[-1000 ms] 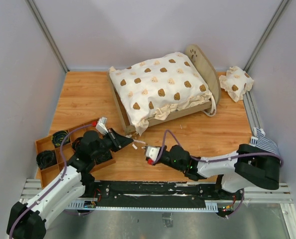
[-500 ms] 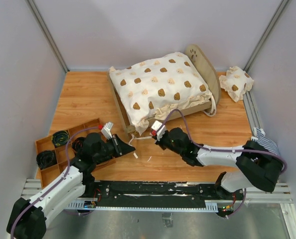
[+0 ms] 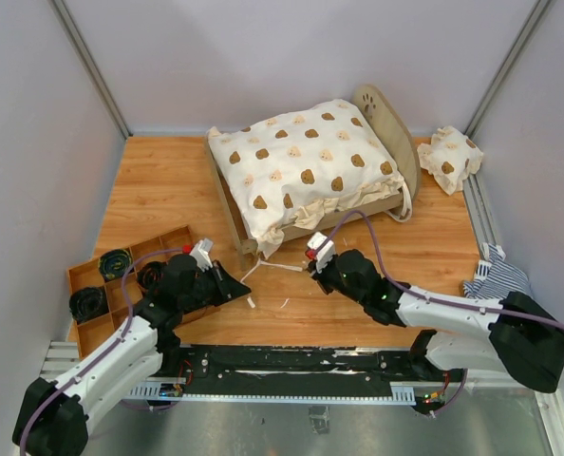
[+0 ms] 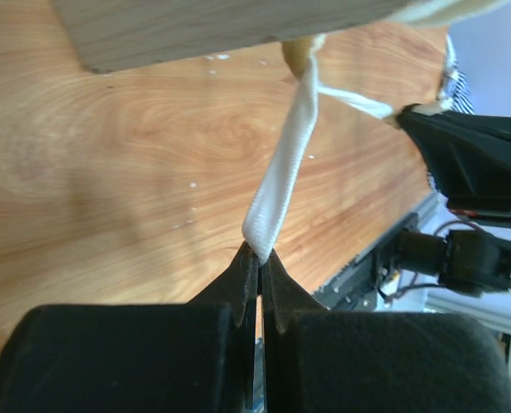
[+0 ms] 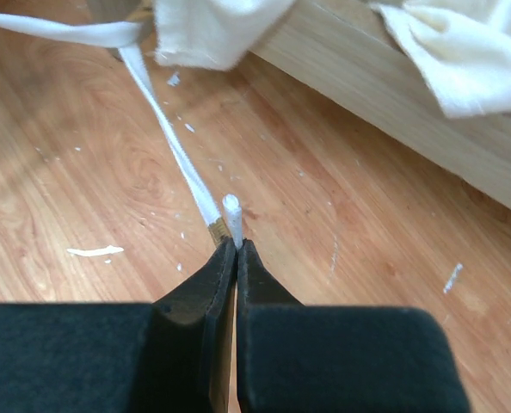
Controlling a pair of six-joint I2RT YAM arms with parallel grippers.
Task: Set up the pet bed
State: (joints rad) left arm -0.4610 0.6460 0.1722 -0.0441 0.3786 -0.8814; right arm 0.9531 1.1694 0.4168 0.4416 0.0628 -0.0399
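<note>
Beyond the fingers [image 4: 235, 288] [image 5: 218, 280], shut on white ties [image 3: 274, 268], sits the pet bed [image 3: 223, 190].

In the top view you have bright, even light from above; the pet bed [image 3: 396, 133] throws only a soft, short shadow on the tabletop [image 3: 159, 180] along its near side, and nothing is blurred. In the left wrist view the left tool [image 4: 257, 258] is a black, unsharp mass, and the white ribbon [image 4: 286, 163] running from the pet bed is almost burnt out. In the right wrist view the right tool [image 5: 236, 249] is equally dark; the cream cover [image 5: 208, 26] on the pet bed is overexposed and out of focus, the wood grain beside it sharp.
</note>
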